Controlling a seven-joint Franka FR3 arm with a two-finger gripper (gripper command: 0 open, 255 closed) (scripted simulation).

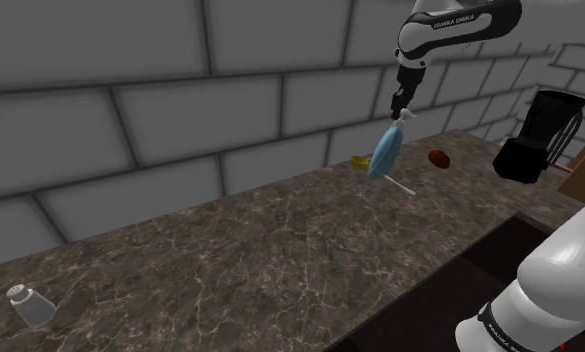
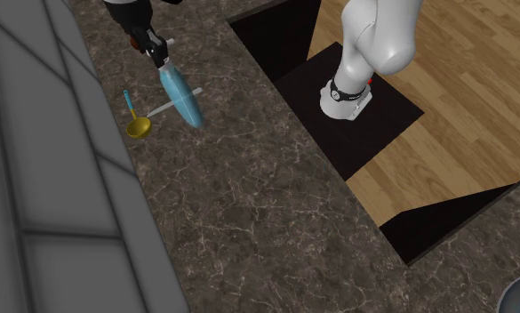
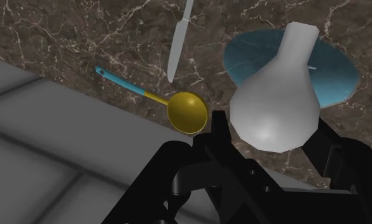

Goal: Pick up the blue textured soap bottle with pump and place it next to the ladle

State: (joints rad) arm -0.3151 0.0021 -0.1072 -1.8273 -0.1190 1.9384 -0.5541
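At the shoulder view's far left a small white shaker (image 1: 30, 305) stands alone on the dark counter (image 1: 230, 260), well away from the job. Farther right the yellow ladle (image 1: 360, 160) lies close to the grey wall (image 1: 130, 110), with a white knife (image 1: 402, 186) near it. The blue soap bottle (image 1: 385, 152) hangs near the ladle, since that is where it must go. It tilts because the claw (image 1: 401, 116) holds it only by its white pump top (image 3: 280, 108). The claw is closed tight on that top. Whether the bottle's bottom touches the counter cannot be told. Right of it, the white arm (image 1: 460, 25) reaches in from high up and bends down, so the claw points down at the counter.
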